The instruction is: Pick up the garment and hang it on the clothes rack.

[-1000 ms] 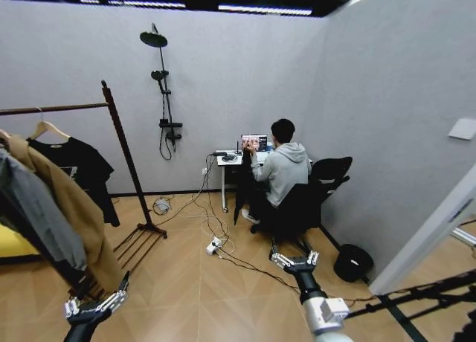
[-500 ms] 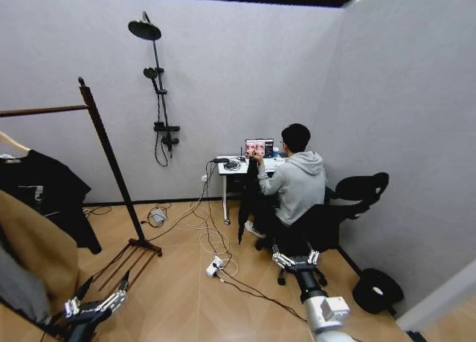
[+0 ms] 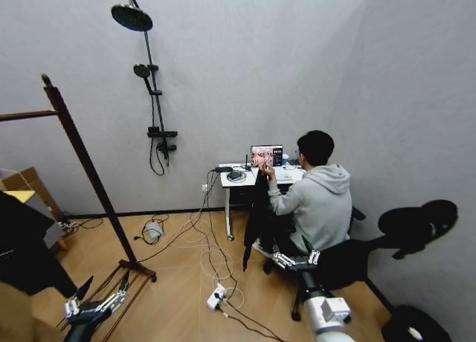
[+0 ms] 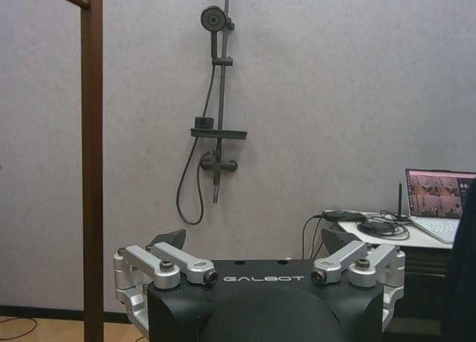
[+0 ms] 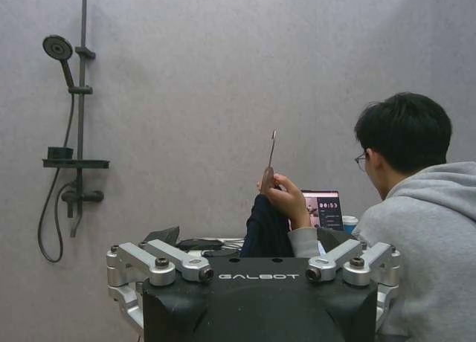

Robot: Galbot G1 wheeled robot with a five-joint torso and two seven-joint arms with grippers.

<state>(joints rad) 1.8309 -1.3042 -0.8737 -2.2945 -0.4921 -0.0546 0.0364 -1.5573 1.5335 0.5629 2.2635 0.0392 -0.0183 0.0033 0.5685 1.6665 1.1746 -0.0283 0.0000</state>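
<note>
Clothes rack stands on wood floor by grey wall; both grippers spread wide, empty

Long black garment held up by the desk; dark-brown wooden clothes rack standing well apart.
The limp black garment hangs straight down from its metal hanger hook, gripped in a seated person's raised hand. The tall rack's leaning post and horizontal rail stand on the wooden floor.
</note>
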